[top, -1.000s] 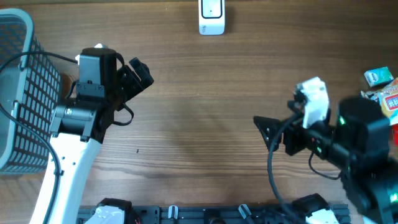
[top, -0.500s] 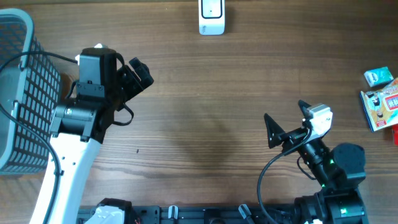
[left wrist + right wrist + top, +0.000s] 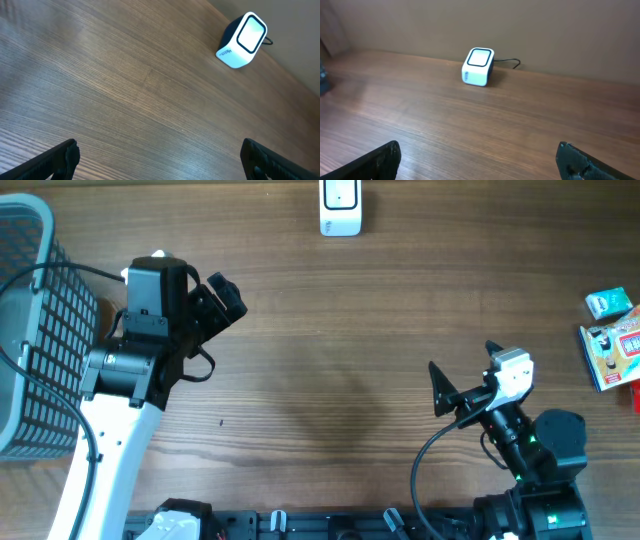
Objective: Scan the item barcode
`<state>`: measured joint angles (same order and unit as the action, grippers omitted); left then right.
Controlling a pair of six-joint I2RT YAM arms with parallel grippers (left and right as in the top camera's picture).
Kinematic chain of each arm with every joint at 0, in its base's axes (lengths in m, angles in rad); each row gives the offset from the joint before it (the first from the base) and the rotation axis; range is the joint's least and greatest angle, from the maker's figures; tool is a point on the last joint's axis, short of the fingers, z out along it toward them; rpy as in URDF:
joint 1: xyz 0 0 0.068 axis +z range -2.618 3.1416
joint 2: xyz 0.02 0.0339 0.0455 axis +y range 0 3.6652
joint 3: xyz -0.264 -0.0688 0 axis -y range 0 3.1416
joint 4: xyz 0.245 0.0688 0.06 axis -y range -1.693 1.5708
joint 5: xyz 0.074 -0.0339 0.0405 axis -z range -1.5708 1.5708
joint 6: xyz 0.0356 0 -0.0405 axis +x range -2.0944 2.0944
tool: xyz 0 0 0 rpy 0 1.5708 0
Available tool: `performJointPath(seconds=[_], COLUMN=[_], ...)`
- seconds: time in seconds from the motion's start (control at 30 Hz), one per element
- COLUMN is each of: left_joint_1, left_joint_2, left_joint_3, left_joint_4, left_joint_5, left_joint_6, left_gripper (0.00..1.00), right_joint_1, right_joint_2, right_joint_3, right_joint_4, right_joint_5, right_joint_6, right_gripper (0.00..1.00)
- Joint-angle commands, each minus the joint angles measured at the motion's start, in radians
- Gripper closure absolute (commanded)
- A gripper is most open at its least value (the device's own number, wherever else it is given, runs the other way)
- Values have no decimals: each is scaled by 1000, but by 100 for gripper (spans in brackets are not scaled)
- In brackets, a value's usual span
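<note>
The white barcode scanner (image 3: 340, 208) stands at the table's far edge, also visible as the scanner (image 3: 241, 40) in the left wrist view and the scanner (image 3: 478, 66) in the right wrist view. Packaged items lie at the right edge: a green box (image 3: 608, 303) and a red-and-white pack (image 3: 612, 352). My left gripper (image 3: 222, 298) hovers open at mid-left, nothing between its fingers (image 3: 57, 159). The right gripper (image 3: 458, 370) is open and empty at lower right, well left of the items, its fingers (image 3: 376, 161) wide apart.
A grey wire basket (image 3: 30, 330) stands at the left edge behind the left arm. A red object (image 3: 636, 395) shows partly at the right edge. The scanner's cable (image 3: 507, 61) runs along the back wall.
The right arm has come down and turned its gripper, which is empty. The left arm has stayed still.
</note>
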<state>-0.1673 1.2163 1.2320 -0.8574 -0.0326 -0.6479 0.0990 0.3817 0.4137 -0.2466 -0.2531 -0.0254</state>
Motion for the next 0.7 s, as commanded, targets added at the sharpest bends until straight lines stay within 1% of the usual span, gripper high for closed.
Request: performJointPath(seconds=[0.0, 0.07, 0.2, 0.37, 0.53, 0.67], left_joint_1=[2, 2, 2, 2, 2, 2], left_joint_2=[2, 2, 2, 2, 2, 2], left_joint_3=[10, 10, 10, 10, 10, 10], left_joint_4=[3, 3, 3, 3, 3, 3], left_joint_5=[-14, -14, -14, -14, -14, -14], left_joint_6=[16, 16, 16, 16, 16, 16], left_gripper=[0, 0, 0, 0, 0, 0], right_joint_1=[-5, -10, -28, -59, -66, -76], right_joint_2=[-58, -105, -241, -364, -378, -378], right_joint_3=[2, -10, -118, -301, -401, -409], right_joint_4=[-6, -2, 37, 248, 354, 347], right_joint_5=[37, 37, 37, 37, 36, 37], right_joint_6=[-32, -51, -50, 2, 5, 6], right_gripper=[0, 0, 0, 0, 0, 0])
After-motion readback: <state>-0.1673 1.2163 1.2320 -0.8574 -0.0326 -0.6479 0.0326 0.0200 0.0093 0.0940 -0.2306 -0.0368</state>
